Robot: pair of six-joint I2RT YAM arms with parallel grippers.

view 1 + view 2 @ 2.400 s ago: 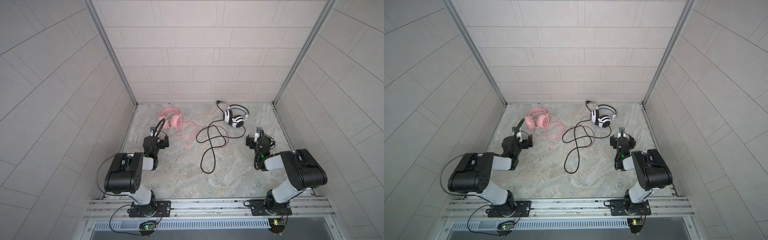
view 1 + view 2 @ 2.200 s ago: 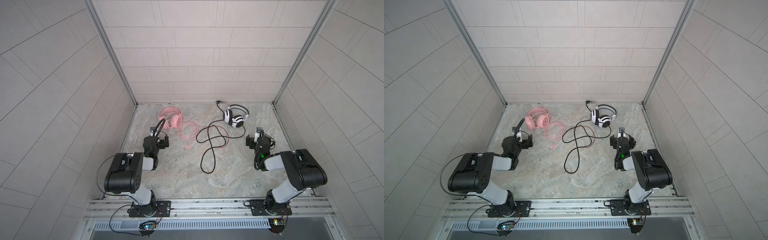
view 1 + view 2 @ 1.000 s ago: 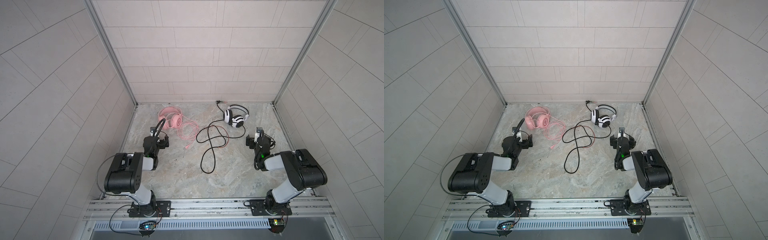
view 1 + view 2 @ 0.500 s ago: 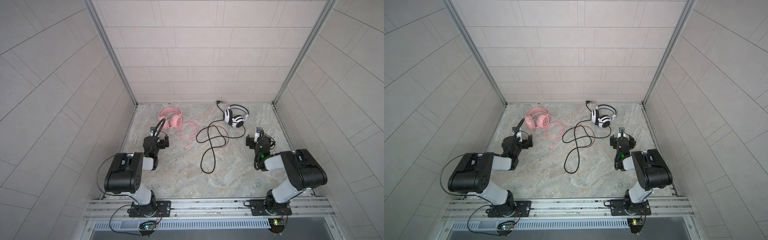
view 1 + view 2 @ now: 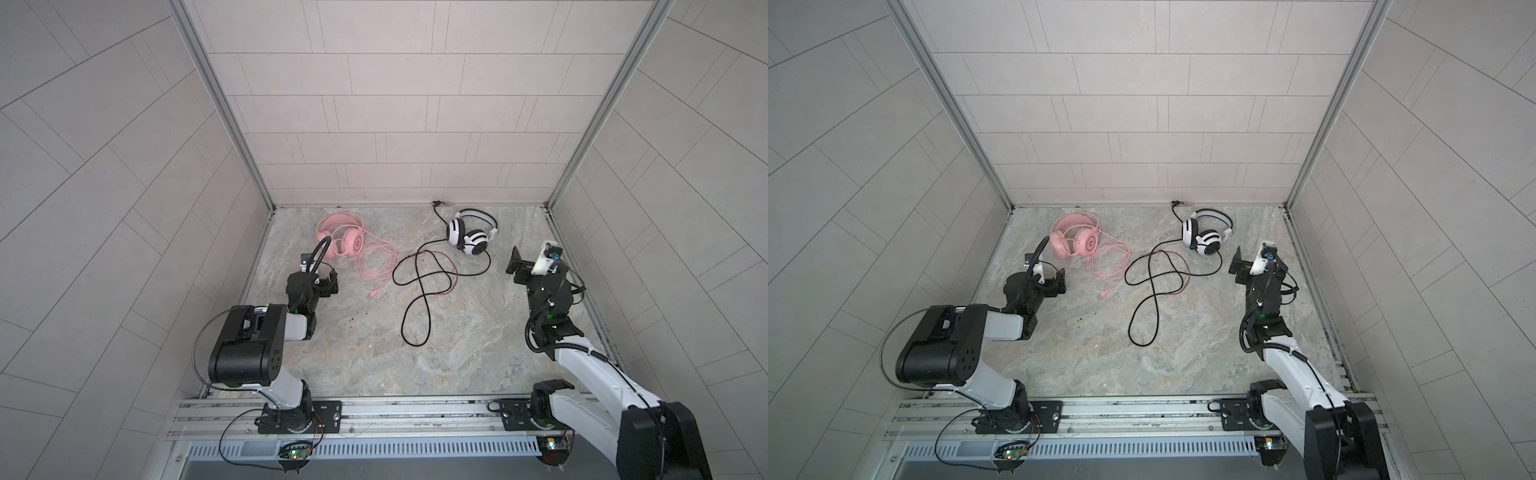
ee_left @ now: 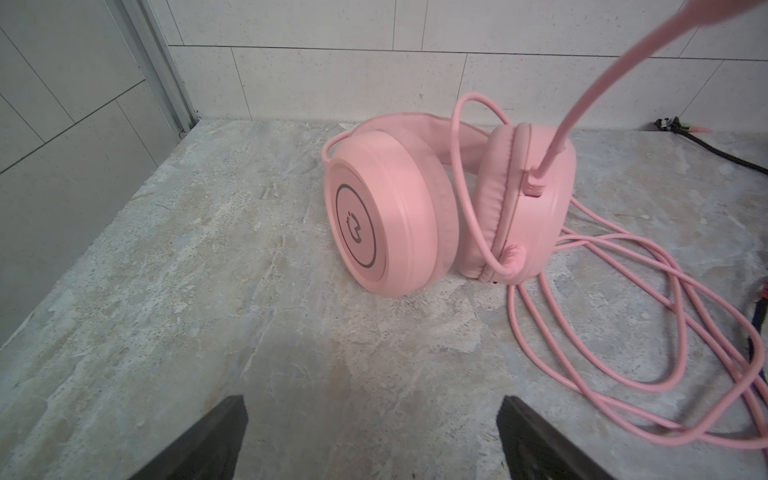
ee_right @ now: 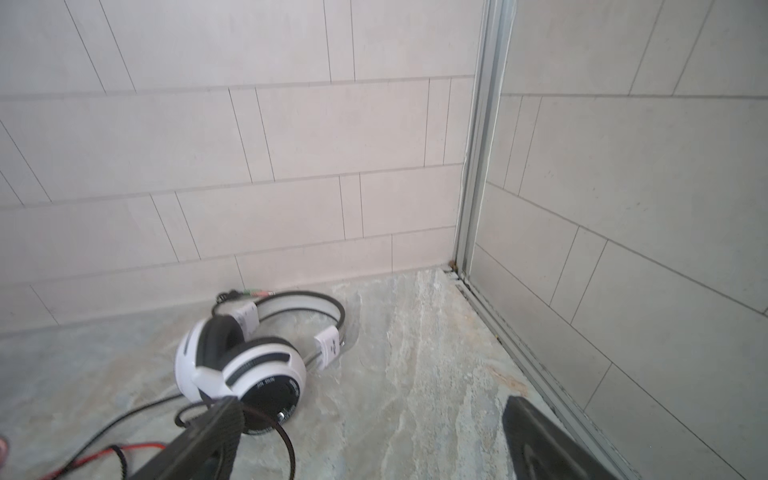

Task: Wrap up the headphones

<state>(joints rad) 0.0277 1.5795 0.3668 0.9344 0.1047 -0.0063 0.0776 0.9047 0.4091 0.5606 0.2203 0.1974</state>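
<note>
A: Grippers?
B: Both spread wide: left gripper [image 6: 370,411], right gripper [image 7: 372,403], nothing held.
A: Headphones?
B: 2 on table [image 5: 374,353], far end — pink headset [image 5: 343,239] ahead of L arm, striped headset [image 5: 471,235] near R; pink cable [image 5: 376,266], black cable [image 5: 419,286] loose btwn.

Both top views are peering down from high over six o'clock, facing twelve, sharing nearly the whole floor [image 5: 374,345]. Left wrist camera is sitting low and close on the pink headset [image 6: 390,216] at eleven; right wrist camera is eyeing the striped headset [image 7: 241,365] at one.
</note>
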